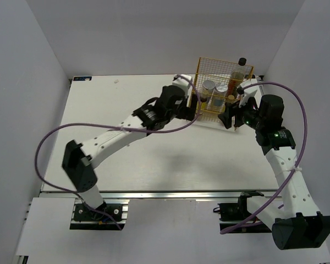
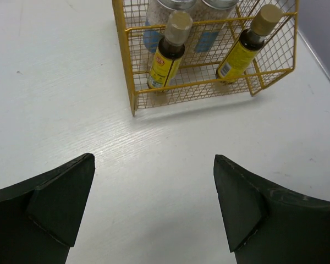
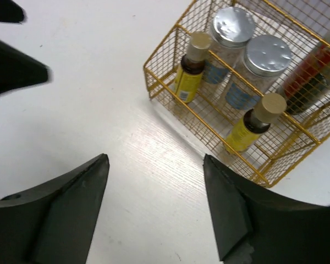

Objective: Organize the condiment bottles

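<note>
All the condiment bottles stand in the yellow wire rack (image 1: 198,71) at the back right. Two white silver-topped cylinders (image 3: 232,26) (image 3: 268,54) stand in its rear row beside the amber red-labelled bottle (image 3: 301,82), whose black cap shows in the top view (image 1: 242,61). Two tiny brown tan-capped bottles (image 3: 190,72) (image 3: 252,124) stand in the front row, and also show in the left wrist view (image 2: 168,54) (image 2: 243,47). My left gripper (image 1: 196,111) is open and empty just before the rack's left front. My right gripper (image 1: 231,119) is open and empty before its right front.
The rack (image 2: 125,33) stands near the table's back right corner, close to the right wall. My left gripper's fingers (image 3: 14,69) show at the top left of the right wrist view. Bare white table (image 1: 126,93) spreads left of and in front of the rack (image 3: 146,70).
</note>
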{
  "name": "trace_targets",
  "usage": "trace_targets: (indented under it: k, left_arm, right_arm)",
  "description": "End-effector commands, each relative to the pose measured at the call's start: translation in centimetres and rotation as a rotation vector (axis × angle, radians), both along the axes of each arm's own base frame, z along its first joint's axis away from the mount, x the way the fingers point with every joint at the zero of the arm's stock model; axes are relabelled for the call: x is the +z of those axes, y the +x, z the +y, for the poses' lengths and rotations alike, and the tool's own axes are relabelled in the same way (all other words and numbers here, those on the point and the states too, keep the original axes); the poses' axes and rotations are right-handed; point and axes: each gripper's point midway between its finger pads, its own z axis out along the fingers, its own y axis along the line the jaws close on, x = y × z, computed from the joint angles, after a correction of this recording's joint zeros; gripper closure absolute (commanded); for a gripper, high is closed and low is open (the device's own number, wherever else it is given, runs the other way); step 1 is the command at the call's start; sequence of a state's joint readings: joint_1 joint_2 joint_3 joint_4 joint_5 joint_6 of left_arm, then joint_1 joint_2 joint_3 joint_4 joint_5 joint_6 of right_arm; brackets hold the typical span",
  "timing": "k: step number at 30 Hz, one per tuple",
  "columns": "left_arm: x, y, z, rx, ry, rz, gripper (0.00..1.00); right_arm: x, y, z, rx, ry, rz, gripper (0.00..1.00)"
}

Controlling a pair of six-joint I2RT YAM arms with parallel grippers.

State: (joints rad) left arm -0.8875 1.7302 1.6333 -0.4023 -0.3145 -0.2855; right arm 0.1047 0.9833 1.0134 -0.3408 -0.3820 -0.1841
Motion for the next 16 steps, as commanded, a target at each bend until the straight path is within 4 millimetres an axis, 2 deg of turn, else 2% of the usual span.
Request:
trace_targets:
  k: [1, 2, 4, 5, 6, 7, 8, 9, 11, 16]
  left_arm:
    - [5.1, -3.6, 4.3, 0.024, -0.116, -0.059, 0.02]
    - [6.7, -4.1, 5.1, 0.031, -0.141, -0.082, 0.02]
    - [3.7, -5.4, 7.1, 0.067, -0.11, -0.03, 0.02]
    - [5.0, -6.1, 8.6, 0.088, -0.139, -0.052, 0.02]
    - [5.2, -6.6, 9.4, 0.1, -0.148, -0.056, 0.02]
    - [4.1, -7.1, 10.2, 0.12, -0.145, -0.035, 0.02]
    - [5.1, -7.7, 11.5, 0.147, -0.173, -0.057, 0.02]
    - [5.1, -8.0, 12.1, 0.16, -0.181, -0.059, 0.02]
    - [5.0, -8.7, 13.6, 0.192, -0.198, -0.064, 0.02]
    - [4.9, -9.3, 15.0, 0.215, -0.188, -0.066, 0.02]
  right_arm:
    - [1.2, -1.5, 1.3, 0.098, 0.022, 0.049, 0.24]
    - [1.2, -1.8, 1.4, 0.104, 0.029, 0.058, 0.11]
    - [1.1, -2.3, 1.5, 0.105, 0.042, 0.091, 0.11]
    - [1.2, -2.4, 1.5, 0.093, 0.052, 0.097, 0.11]
    - [1.5, -2.4, 1.4, 0.082, 0.061, 0.11, 0.11]
    - [1.4, -2.3, 1.4, 0.065, 0.075, 0.137, 0.11]
    - [1.2, -2.4, 1.3, 0.047, 0.083, 0.165, 0.11]
    - [1.9, -2.2, 1.2, 0.029, 0.094, 0.166, 0.11]
    - [1.9, -2.0, 1.0, -0.01, 0.113, 0.203, 0.11]
    - [1.7, -1.6, 0.6, -0.048, 0.118, 0.214, 0.11]
